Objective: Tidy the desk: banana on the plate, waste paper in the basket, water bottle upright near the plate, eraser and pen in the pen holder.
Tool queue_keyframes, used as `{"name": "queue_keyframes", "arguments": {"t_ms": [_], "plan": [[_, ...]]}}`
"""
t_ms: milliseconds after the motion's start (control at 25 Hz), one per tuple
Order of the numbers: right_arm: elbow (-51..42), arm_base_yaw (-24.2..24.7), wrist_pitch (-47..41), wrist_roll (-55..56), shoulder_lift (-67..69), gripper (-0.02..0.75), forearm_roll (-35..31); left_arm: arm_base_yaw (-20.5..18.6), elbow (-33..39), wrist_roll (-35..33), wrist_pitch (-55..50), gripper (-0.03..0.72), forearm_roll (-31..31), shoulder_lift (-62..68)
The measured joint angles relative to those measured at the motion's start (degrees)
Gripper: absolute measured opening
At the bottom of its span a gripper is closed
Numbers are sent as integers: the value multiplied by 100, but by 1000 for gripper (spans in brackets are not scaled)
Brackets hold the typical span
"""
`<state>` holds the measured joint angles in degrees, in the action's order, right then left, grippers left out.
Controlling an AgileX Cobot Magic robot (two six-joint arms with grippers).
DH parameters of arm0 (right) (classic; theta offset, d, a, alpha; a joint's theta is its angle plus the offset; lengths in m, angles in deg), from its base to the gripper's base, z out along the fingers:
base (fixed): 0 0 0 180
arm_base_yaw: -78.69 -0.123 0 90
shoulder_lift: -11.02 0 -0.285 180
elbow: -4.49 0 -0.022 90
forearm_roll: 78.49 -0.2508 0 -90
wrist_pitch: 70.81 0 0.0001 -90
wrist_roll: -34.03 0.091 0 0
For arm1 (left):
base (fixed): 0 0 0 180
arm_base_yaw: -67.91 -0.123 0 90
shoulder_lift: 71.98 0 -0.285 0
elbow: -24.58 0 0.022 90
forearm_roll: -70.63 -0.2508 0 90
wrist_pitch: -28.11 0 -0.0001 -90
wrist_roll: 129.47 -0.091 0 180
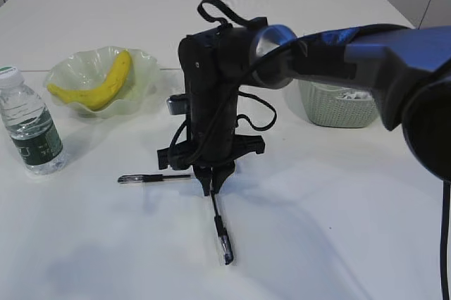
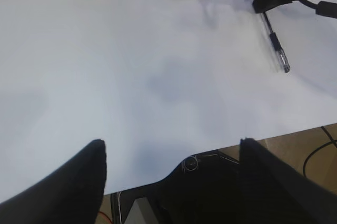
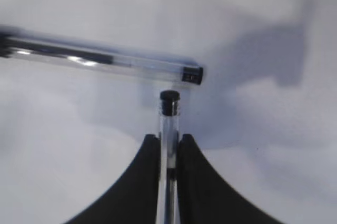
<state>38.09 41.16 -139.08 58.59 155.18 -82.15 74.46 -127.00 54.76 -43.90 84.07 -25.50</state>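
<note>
Right tool (image 1: 213,182) is down at the bench (image 1: 338,229) centre, pads closed on a clear-barrelled pen (image 1: 221,233); the wrist view shows the barrel (image 3: 168,171) pinched between the two black fingers (image 3: 202,192), its dark end cap poking out ahead. A second pen (image 1: 153,178) lies flat just beside it on the left, its end nearly meeting the held pen's cap; the two are roughly at right angles.

Left tool (image 2: 171,182) sits back over the near bench edge, jaws wide apart, holding nothing.

Banana (image 1: 99,83) lies in the ruffled green plate (image 1: 144,67), back left. Water bottle (image 1: 28,125) stands upright near the plate, on its left. Basket (image 1: 335,108) is back right with white paper (image 1: 352,92) visible inside.
</note>
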Motion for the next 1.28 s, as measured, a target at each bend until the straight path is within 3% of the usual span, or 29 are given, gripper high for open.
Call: {"name": "queue_keyframes", "arguments": {"t_ms": [920, 1080, 1280], "plan": [[-67, 0, 0, -944, -2188, 41, 126, 0, 0, -64, 239, 561, 249, 0], [-577, 0, 120, -957, -2896, 41, 201, 0, 0, -153, 248, 561, 388, 0], [-1855, 0, 660, -969, -4131, 41, 226, 0, 0, -423, 260, 561, 658, 0]]}}
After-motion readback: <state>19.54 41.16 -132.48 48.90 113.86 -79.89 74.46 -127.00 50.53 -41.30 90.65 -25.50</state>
